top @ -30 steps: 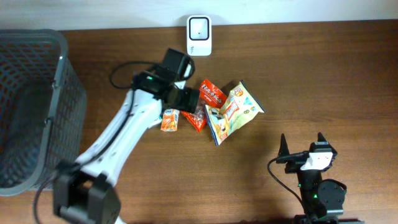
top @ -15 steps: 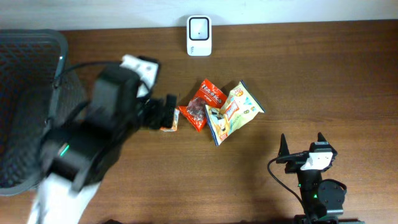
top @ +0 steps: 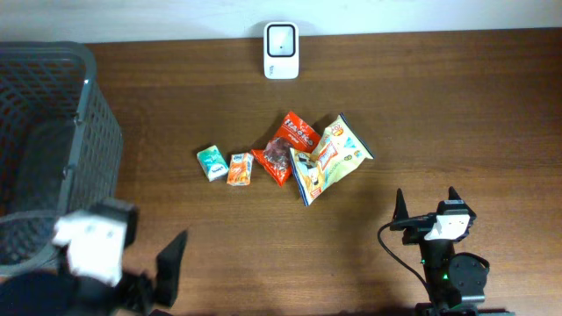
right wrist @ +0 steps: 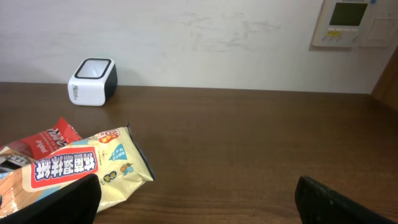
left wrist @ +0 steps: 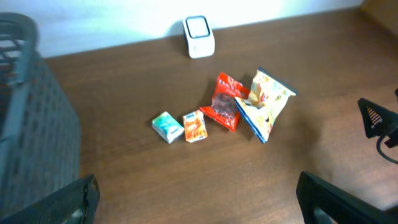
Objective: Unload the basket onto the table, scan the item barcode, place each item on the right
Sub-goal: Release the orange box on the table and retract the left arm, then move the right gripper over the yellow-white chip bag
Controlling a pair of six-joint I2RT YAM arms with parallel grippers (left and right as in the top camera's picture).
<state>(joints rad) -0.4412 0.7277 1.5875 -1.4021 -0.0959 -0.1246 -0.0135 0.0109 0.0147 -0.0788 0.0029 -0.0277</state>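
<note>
Brown table (top: pixel 439 105): snack packs (top: pixel 294 140) bunched near the scanner (top: pixel 281 39), probably for your easy reach; left gripper (left wrist: pixel 198 186) and right gripper (top: pixel 427 200) both spread wide, empty.

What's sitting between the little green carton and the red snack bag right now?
One small orange carton lies between the green carton and the red snack bag, and nothing else. The overhead view shows it most clearly.

Left end effector (left wrist: pixel 196 200) and right end effector (top: pixel 426 200) both spread wide.
</note>
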